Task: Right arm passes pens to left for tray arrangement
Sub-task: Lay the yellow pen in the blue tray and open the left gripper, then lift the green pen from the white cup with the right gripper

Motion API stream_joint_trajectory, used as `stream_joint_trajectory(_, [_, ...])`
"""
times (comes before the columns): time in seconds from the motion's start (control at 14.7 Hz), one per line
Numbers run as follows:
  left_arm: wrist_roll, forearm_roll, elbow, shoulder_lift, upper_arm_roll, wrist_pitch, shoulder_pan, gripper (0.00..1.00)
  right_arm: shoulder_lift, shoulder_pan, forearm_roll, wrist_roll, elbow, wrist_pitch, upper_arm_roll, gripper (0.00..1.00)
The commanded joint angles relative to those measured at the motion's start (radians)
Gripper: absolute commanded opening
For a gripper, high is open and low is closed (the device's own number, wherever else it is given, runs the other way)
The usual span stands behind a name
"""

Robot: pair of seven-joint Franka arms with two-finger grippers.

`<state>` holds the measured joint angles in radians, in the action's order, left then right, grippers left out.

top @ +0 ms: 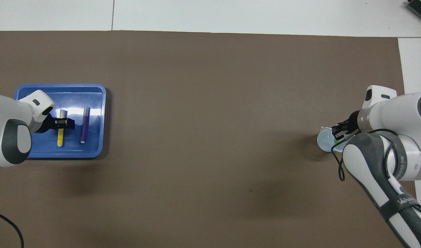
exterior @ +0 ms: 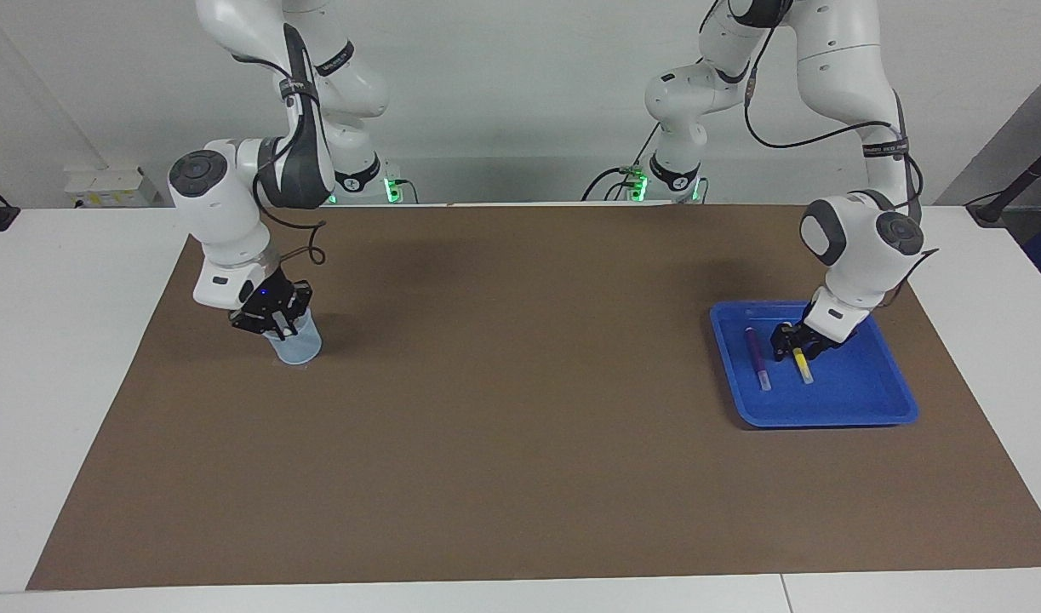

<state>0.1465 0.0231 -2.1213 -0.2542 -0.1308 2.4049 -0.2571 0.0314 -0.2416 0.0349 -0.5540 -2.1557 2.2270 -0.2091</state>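
Note:
The blue tray lies toward the left arm's end of the table, also in the overhead view. A purple pen lies flat in it. The yellow pen lies beside it on the tray floor. My left gripper is down in the tray, part open over the yellow pen. My right gripper is at the mouth of a translucent pale-blue cup. A bit of the green pen shows inside the cup.
A brown mat covers the table between the cup and the tray. White table shows around the mat. A black cable lies near the robots at the left arm's end.

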Motion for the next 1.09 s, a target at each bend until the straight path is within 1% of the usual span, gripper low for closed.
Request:
stream_joint_trajectory(0.0, [-0.019, 0.021, 0.032, -0.004, -0.01, -0.062, -0.01, 0.69, 0.01, -0.022, 0.005, 0.02, 0.11, -0.127, -0.01, 0.0])
stream_joint_trajectory(0.14, [-0.021, 0.014, 0.079, 0.015, -0.012, -0.162, -0.008, 0.69, -0.001, -0.021, 0.005, 0.023, 0.193, -0.226, -0.012, 0.0])
stream_joint_trajectory(0.27, [-0.021, 0.012, 0.112, 0.048, -0.013, -0.251, -0.007, 0.69, -0.005, -0.016, -0.019, 0.026, 0.284, -0.315, -0.012, 0.0])
stream_joint_trajectory(0.34, [-0.021, 0.011, 0.127, 0.065, -0.013, -0.289, -0.002, 0.69, -0.014, -0.01, -0.032, 0.038, 0.31, -0.329, -0.012, 0.0])
stream_joint_trajectory(0.48, [-0.05, 0.008, 0.164, 0.096, -0.015, -0.372, 0.004, 0.74, -0.036, 0.007, -0.044, 0.109, 0.336, -0.33, -0.021, 0.0])
stream_joint_trajectory(0.61, [-0.137, -0.061, 0.21, 0.127, -0.019, -0.455, 0.012, 0.75, -0.044, 0.039, -0.119, 0.26, 0.365, -0.33, -0.038, 0.0])
stream_joint_trajectory(0.75, [-0.291, -0.152, 0.276, 0.148, -0.024, -0.548, 0.024, 0.76, -0.035, 0.08, -0.191, 0.395, 0.384, -0.313, -0.039, 0.0])
stream_joint_trajectory(0.82, [-0.391, -0.185, 0.314, 0.153, -0.026, -0.587, 0.039, 0.79, -0.033, 0.091, -0.238, 0.469, 0.384, -0.302, -0.039, 0.0])
stream_joint_trajectory(0.89, [-0.507, -0.221, 0.337, 0.158, -0.026, -0.607, 0.056, 0.8, -0.033, 0.106, -0.287, 0.536, 0.384, -0.282, -0.039, 0.0])
stream_joint_trajectory(1.02, [-0.771, -0.294, 0.343, 0.188, -0.026, -0.598, 0.091, 0.82, -0.031, 0.137, -0.381, 0.688, 0.381, -0.235, -0.039, 0.0])
